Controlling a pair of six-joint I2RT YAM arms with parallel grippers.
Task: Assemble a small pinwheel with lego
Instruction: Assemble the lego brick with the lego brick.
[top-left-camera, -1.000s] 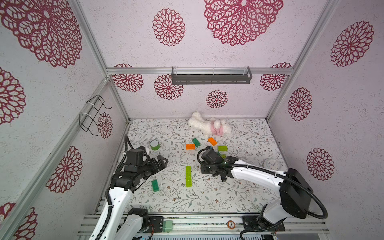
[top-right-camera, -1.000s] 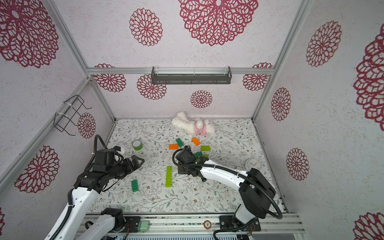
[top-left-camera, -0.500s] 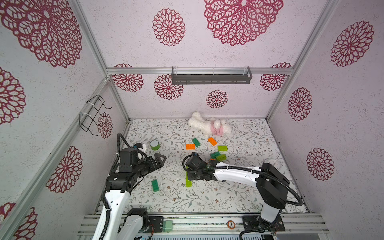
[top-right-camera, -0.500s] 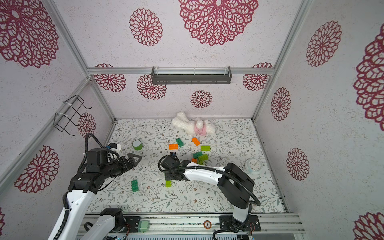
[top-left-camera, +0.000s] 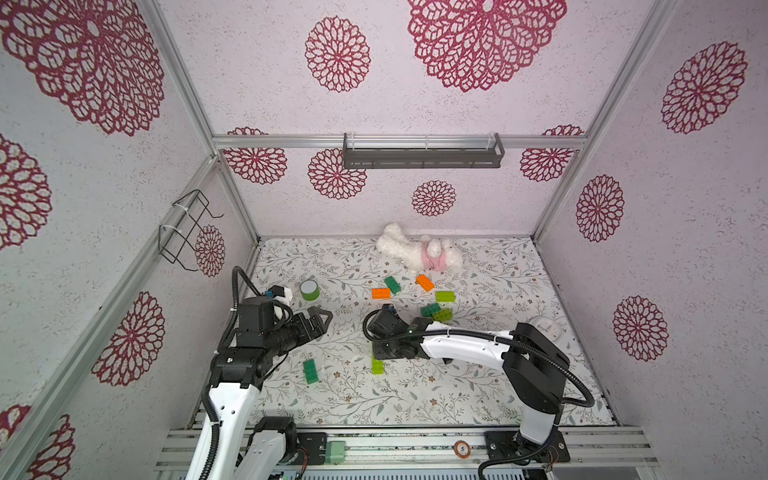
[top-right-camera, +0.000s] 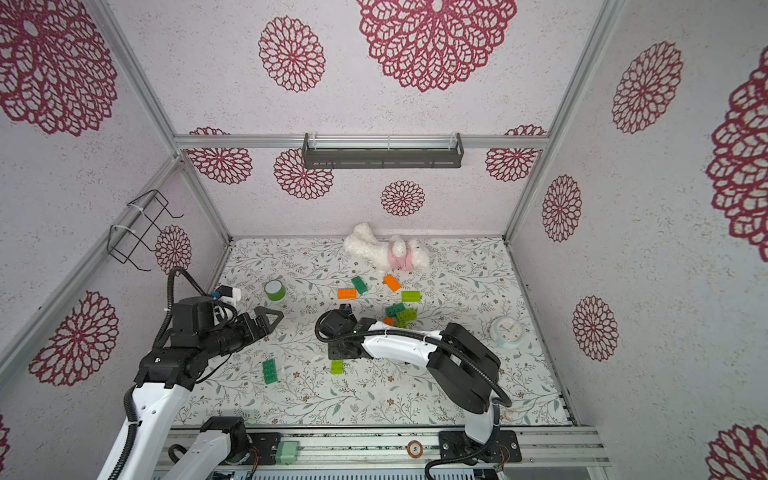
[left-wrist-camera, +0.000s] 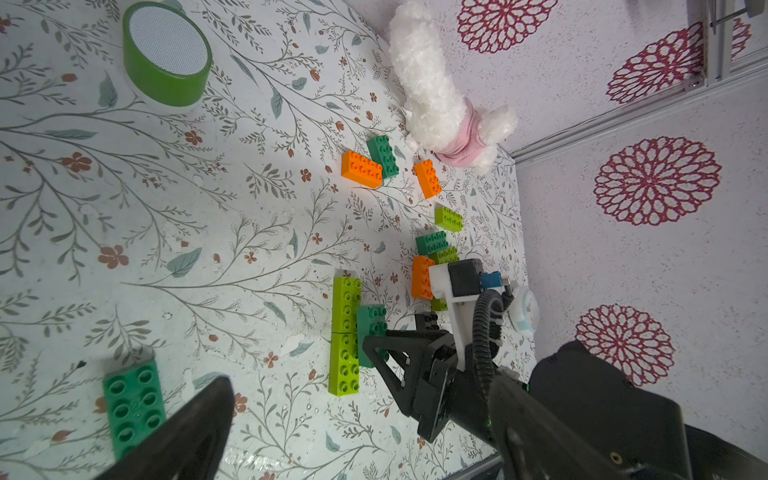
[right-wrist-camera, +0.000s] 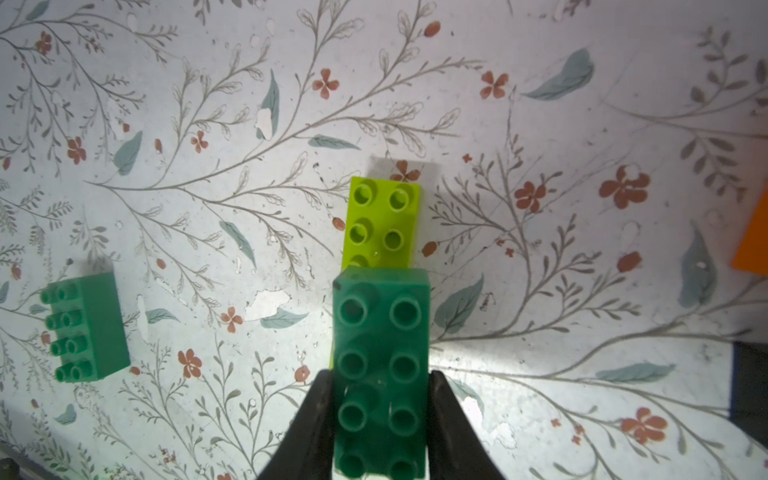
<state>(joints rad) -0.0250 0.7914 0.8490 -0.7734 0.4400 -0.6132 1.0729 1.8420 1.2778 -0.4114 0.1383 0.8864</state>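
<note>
**A:** What do your right fingers (right-wrist-camera: 316, 415) have?

**B:** They are pinched on the two long sides of a dark green brick (right-wrist-camera: 380, 353). I hold it low over the lime green strip (right-wrist-camera: 382, 220), mid-desk (top-left-camera: 415, 399). It hides part of the strip. I cannot tell whether the two touch.

**A:** And the left?

**B:** My left fingers (left-wrist-camera: 195, 424) are spread wide and hold nothing. A second dark green brick (top-left-camera: 311, 371) lies alone near them. Farther back, an orange brick (top-left-camera: 381, 293) and others lie loose by the plush toy (top-left-camera: 399, 249).
</note>
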